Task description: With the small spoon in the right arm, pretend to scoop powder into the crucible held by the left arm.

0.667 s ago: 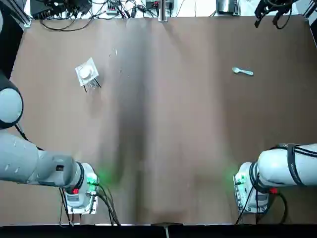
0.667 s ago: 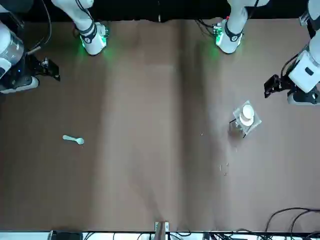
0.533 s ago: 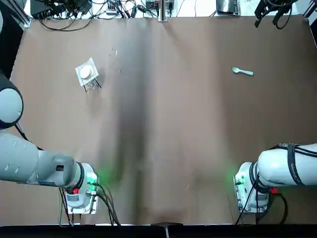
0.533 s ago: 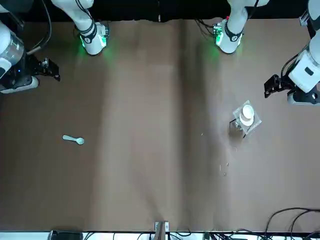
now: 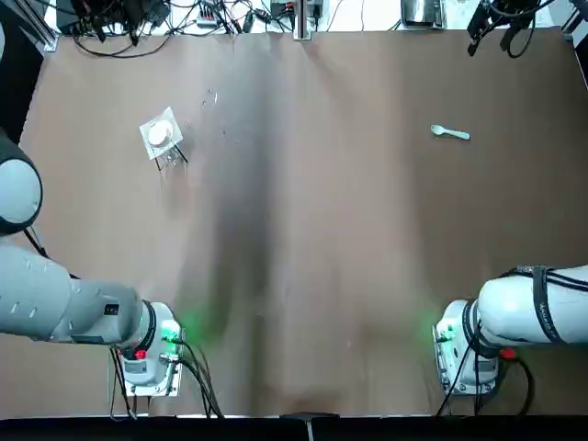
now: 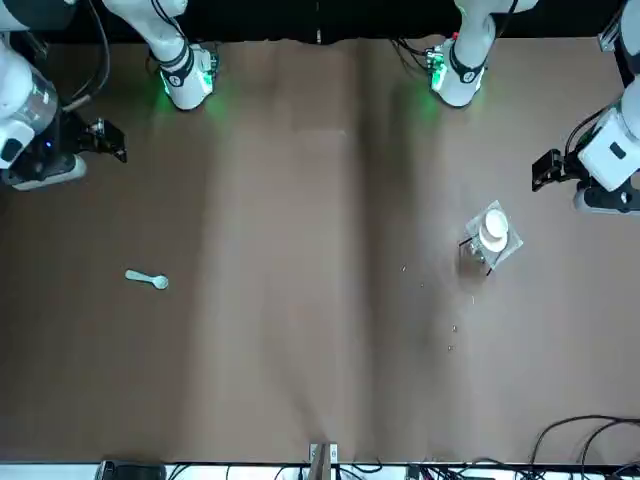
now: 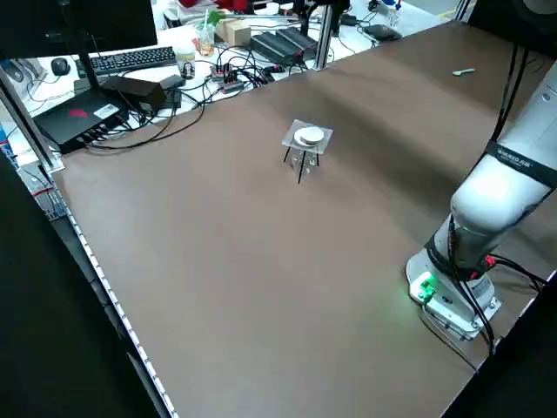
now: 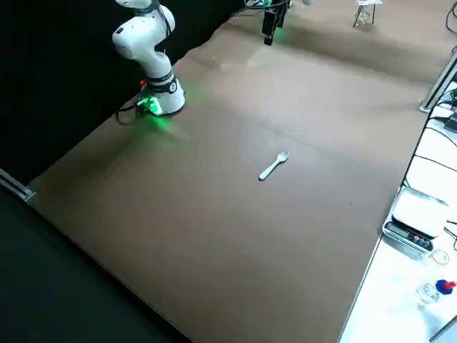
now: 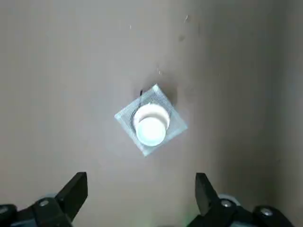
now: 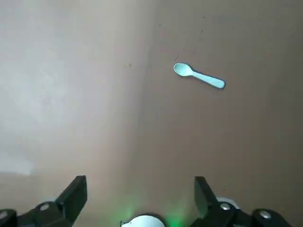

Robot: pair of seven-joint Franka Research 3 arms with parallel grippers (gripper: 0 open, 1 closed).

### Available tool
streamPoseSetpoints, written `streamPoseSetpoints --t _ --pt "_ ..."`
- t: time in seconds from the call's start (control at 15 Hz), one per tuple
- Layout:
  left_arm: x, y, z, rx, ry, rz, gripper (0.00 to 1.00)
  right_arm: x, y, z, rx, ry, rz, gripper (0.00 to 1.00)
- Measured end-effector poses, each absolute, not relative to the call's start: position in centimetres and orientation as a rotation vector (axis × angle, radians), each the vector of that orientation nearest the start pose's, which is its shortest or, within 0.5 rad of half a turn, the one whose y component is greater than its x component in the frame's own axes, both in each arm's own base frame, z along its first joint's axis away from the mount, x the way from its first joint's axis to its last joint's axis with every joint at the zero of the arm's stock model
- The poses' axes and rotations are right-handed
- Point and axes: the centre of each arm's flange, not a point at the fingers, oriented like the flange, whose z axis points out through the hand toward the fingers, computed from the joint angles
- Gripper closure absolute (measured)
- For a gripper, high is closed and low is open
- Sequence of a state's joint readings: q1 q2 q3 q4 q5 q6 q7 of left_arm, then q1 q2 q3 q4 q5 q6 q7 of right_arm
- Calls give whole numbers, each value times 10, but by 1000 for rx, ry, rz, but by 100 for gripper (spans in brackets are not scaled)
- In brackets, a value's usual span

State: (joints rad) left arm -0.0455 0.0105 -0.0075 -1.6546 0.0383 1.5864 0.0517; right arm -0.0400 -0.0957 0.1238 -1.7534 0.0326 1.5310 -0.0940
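Observation:
A small white crucible (image 5: 160, 135) sits on a square wire-mesh stand at the far left of the brown table, also seen as the crucible (image 9: 150, 124) from above. A pale blue spoon (image 5: 450, 133) lies flat at the far right, bowl toward the centre. My left gripper (image 9: 139, 194) hovers high over the crucible, open and empty. My right gripper (image 10: 139, 194) hangs high, open and empty, with the spoon (image 10: 199, 75) well ahead of its fingertips. In the front view the left gripper (image 6: 548, 170) and the right gripper (image 6: 105, 140) hang near opposite table sides.
Both arm bases (image 5: 152, 354) (image 5: 464, 354) glow green at the near edge. Cables and equipment (image 5: 184, 14) line the far edge. A keyboard and boxes (image 7: 130, 61) lie beyond the left side. A small scale (image 8: 414, 214) sits off the right side.
Both arms have shifted slightly while staying high over the table. The spoon and the crucible have not moved.

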Motion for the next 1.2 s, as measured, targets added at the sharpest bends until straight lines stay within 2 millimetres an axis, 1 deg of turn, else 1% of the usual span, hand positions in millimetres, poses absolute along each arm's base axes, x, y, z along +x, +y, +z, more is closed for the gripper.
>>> streamPoseSetpoints --t 0.07,0.13,0.2,0.33,0.47,0.6,0.67,0.73,0.87,1.07,1.13,1.2 --pt "554 -14 571 -3096 186 162 0 515 50 580 -3099 -280 216 1" --pt "553 10 547 -3100 176 244 0 523 47 560 -3088 -376 264 6" --pt "553 23 532 -3111 158 290 0 529 44 546 -3074 -462 297 6" --pt "554 39 500 -3146 140 388 0 544 32 513 -3023 -627 356 4" --pt "560 48 465 -3156 142 490 0 559 15 469 -2927 -837 388 4" --pt "566 56 431 -3164 184 585 0 568 -2 423 -2813 -1047 403 4" --pt "568 60 414 -3177 195 627 0 570 -12 404 -2758 -1134 402 4" --pt "570 62 400 -3193 200 667 0 572 -21 390 -2709 -1210 395 4" --pt "573 62 376 -3204 206 731 0 573 -42 368 -2609 -1355 385 2" --pt "575 57 354 -3227 209 790 1 576 -77 336 -2443 -1595 338 0" --pt "576 54 348 -3255 201 805 1 579 -85 322 -2395 -1665 309 1" --pt "576 52 343 -3280 189 818 1 583 -89 309 -2369 -1708 287 1"
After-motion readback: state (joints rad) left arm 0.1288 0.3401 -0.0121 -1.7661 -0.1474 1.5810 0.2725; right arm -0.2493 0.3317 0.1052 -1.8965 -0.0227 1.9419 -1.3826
